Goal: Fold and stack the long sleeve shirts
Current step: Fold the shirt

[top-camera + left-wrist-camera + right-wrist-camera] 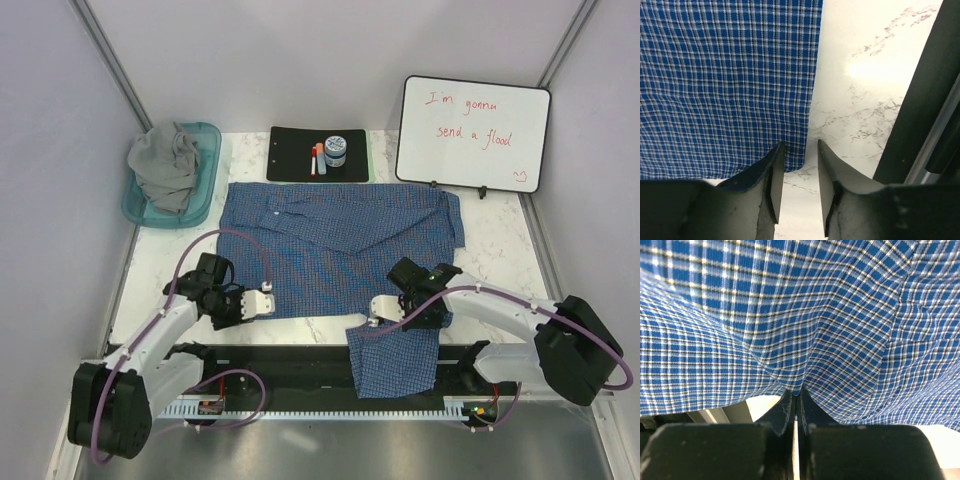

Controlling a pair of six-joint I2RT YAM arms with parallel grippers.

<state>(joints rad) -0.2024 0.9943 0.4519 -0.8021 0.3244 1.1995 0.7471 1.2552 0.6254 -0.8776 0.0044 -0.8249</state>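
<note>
Blue-checked shirt (340, 235) bunches ahead of the right gripper (796, 399), pinched between its 2 closed fingers. Its corner lies beside 1 fingertip of the left gripper (800, 155), whose jaws stand narrowly parted.

In the right wrist view the blue-and-white checked shirt (805, 315) fills the frame and runs off the top and both sides, so its outline cannot be told. The fold caught by the right gripper (796, 394) is hidden between the closed jaws. In the left wrist view this shirt is cut off at the top and left edges, and whether the left gripper (800, 145) touches its corner cannot be told. At the upper left of the top view the grey shirt (165, 165) lies bunched in the teal tub (212, 160), its sleeves hidden. At upper centre, the label of the small jar (335, 151) on the black mat (290, 150) is too small to read.
</note>
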